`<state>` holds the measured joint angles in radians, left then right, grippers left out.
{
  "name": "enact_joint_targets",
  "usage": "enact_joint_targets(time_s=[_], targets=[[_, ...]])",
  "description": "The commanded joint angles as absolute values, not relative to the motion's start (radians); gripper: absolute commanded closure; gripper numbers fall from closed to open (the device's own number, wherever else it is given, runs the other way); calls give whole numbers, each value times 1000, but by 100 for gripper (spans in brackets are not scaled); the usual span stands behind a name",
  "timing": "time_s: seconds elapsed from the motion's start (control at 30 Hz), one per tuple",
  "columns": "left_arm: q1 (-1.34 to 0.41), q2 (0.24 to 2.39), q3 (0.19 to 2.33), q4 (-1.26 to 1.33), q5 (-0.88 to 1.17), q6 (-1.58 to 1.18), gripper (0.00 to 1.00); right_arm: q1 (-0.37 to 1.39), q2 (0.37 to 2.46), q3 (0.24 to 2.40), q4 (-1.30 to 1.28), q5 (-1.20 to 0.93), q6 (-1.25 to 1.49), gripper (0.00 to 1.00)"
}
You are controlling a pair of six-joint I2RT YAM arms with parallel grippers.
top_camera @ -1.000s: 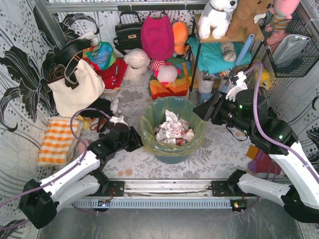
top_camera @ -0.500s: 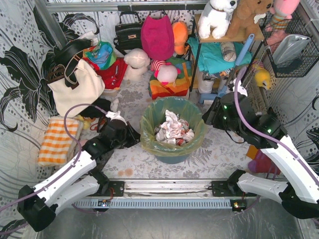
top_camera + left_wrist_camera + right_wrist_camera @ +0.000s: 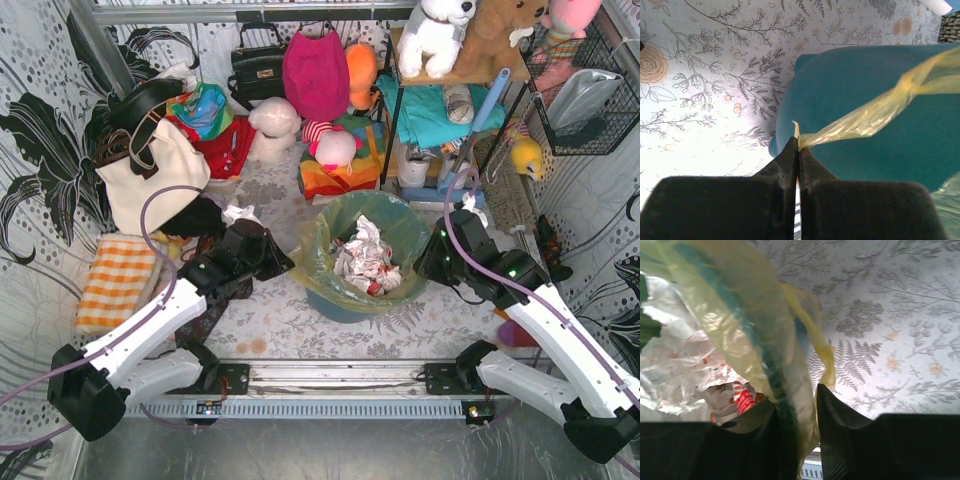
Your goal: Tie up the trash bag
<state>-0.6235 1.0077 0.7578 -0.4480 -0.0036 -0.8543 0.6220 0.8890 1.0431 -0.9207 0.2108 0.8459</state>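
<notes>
The trash bag (image 3: pixel 322 262), thin yellow-green plastic, lines the teal bin (image 3: pixel 336 306) at the middle, with crumpled white paper (image 3: pixel 364 260) inside. My left gripper (image 3: pixel 287 268) is at the bag's left edge. In the left wrist view it (image 3: pixel 798 145) is shut on a stretched strip of the bag (image 3: pixel 865 119) in front of the bin's wall (image 3: pixel 855 80). My right gripper (image 3: pixel 428 268) is at the bag's right rim. In the right wrist view it (image 3: pixel 796 396) is part open over the bag's rim (image 3: pixel 790 365), one finger inside and one finger (image 3: pixel 840 425) outside.
A cream tote (image 3: pixel 150 180) and an orange checked cloth (image 3: pixel 112 280) lie at the left. Bags and stuffed toys (image 3: pixel 320 90) crowd the back. A shelf (image 3: pixel 450 110) and a wire basket (image 3: pixel 590 95) stand at the right. The arms' rail (image 3: pixel 340 376) runs along the near edge.
Both grippers have moved in to the bag's rim. The left one has taken hold of the left edge and pulled it out. The bin has shifted a little to the right.
</notes>
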Motion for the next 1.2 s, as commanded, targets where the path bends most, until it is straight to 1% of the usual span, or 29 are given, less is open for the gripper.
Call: enact_joint_targets(time_s=[0.0,0.07,0.23,0.4,0.53,0.63,0.8,0.9,1.0,1.07,1.17], targets=[[-603,1030,813,-448,12,-802,94,618,881,1046,-787,98,830,72],[-597,1031,815,-451,13,-798,93,618,918,1090,-787,74,826,72],[-565,1031,827,-472,27,-782,93,626,997,1167,-768,-16,840,65],[-519,1018,846,-512,36,-754,93,687,1054,1246,-761,-8,871,64],[-478,1006,857,-537,53,-730,93,739,1088,1259,-714,-7,899,63],[-459,998,862,-545,69,-717,93,750,1099,1288,-726,18,900,54],[-454,991,861,-552,82,-712,93,749,1090,1417,-820,132,845,43],[-454,989,860,-555,86,-709,92,746,1109,1506,-890,186,809,41],[-453,982,858,-560,85,-708,92,732,1110,1548,-931,214,785,40],[-452,978,857,-560,85,-706,92,696,1109,1556,-958,208,765,40],[-453,972,855,-564,87,-707,93,589,1077,1513,-953,149,731,40]])
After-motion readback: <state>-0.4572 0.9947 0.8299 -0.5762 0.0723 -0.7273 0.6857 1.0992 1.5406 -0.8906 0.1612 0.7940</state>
